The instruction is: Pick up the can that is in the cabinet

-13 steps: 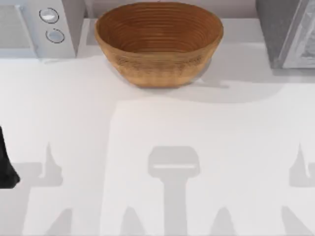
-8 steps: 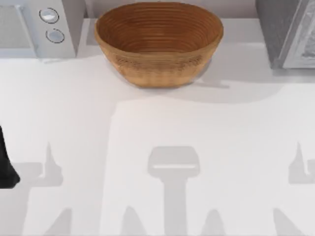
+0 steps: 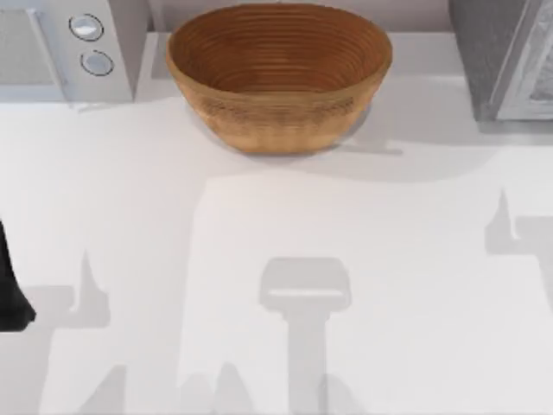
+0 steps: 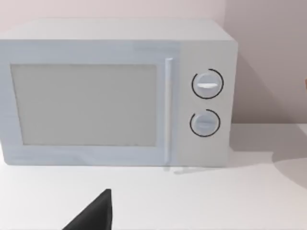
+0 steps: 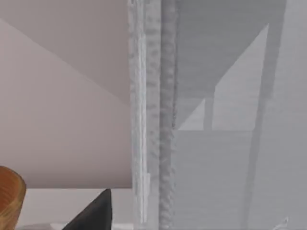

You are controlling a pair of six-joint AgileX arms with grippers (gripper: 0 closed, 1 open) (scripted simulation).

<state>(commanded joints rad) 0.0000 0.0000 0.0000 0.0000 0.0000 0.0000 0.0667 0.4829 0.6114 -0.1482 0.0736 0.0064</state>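
The right arm's shadow (image 3: 510, 233) had slid toward the cabinet (image 5: 163, 120) ahead of its claw, whose state I cannot tell.

The white table (image 3: 259, 225) lies open across its middle and front. At the back, a woven bowl (image 3: 278, 73) stands in the centre, a microwave (image 3: 65, 47) blocks the left corner and a grey cabinet (image 3: 505, 56) the right, seemingly with its door edge (image 5: 148, 110) ajar. Narrow gaps separate them.
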